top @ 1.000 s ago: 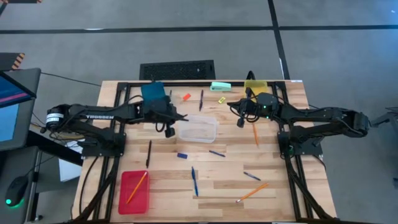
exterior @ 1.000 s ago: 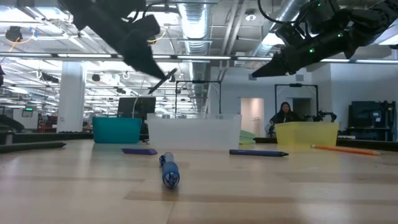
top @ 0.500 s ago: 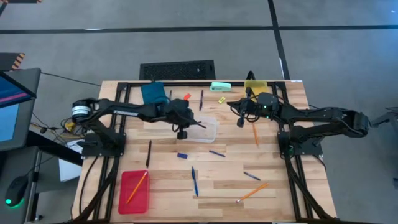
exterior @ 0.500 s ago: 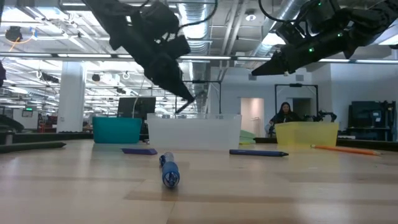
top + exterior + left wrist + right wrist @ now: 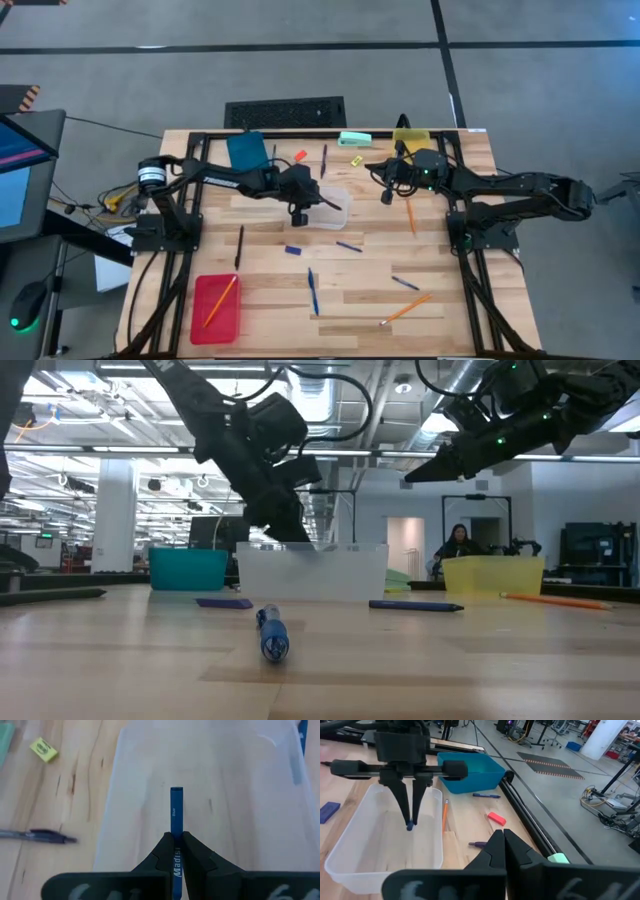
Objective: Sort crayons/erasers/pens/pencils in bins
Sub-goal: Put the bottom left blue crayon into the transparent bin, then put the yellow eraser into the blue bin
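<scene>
My left gripper (image 5: 330,204) hangs over the clear bin (image 5: 322,213), fingers pointing down, shut on a short blue crayon (image 5: 176,812) printed "Blue". The right wrist view shows its lower tip (image 5: 410,826) inside the bin, just above the floor. My right gripper (image 5: 387,196) waits shut and empty above the table, near the yellow bin (image 5: 410,138). Pens (image 5: 313,291), orange pencils (image 5: 410,215), a yellow eraser (image 5: 356,159) and an orange-red eraser (image 5: 300,155) lie flat on the table. One pencil lies in the red bin (image 5: 216,308). My left gripper pinches the blue crayon between its two fingers (image 5: 192,852), on the upper part of the stick (image 5: 176,837). The fingers come from above and lie across the crayon. It sticks out crosswise between them, lifted clear, with its free end (image 5: 410,826) down inside the clear bin.
The teal-blue bin (image 5: 247,150) stands at the far edge, left of the clear bin. A mint-green flat object (image 5: 354,139) lies beside the yellow bin. A small blue piece (image 5: 292,250) and a dark pen (image 5: 239,246) lie near the clear bin. Metal frame rails run along both sides.
My left gripper has travelled toward the table's right, from left of the clear bin to above it, carrying the crayon. It has tipped to a steeper slant and has sunk toward the bin. My right arm has kept still.
</scene>
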You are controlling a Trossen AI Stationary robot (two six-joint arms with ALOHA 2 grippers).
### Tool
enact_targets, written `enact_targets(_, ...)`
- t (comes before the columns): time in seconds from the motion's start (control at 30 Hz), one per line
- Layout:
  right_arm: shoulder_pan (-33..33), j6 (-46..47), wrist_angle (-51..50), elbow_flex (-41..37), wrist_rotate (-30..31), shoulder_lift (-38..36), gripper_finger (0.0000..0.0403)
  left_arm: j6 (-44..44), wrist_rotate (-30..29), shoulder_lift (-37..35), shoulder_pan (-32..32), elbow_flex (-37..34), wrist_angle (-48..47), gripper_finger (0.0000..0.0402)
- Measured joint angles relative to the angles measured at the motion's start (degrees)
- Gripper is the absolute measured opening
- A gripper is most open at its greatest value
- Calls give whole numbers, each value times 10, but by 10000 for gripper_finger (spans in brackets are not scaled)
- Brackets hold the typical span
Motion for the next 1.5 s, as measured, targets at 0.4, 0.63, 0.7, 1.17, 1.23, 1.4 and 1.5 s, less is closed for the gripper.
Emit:
enact_targets(0.4,0,-1,0,0,0,0,3,-3,-11,0,0,0,-15,4)
enact_targets(0.63,0,-1,0,0,0,0,3,-4,-12,0,0,0,-16,4)
enact_targets(0.7,0,-1,0,0,0,0,3,-4,-12,0,0,0,-16,4)
enact_targets(1.17,0,-1,0,0,0,0,3,-13,-12,0,0,0,-21,30)
enact_targets(1.23,0,-1,0,0,0,0,3,-13,-12,0,0,0,-21,39)
enact_targets(1.4,0,-1,0,0,0,0,3,-15,-15,0,0,0,-17,45)
enact_targets(1.5,0,-1,0,0,0,0,3,-29,-31,0,-1,0,-10,46)
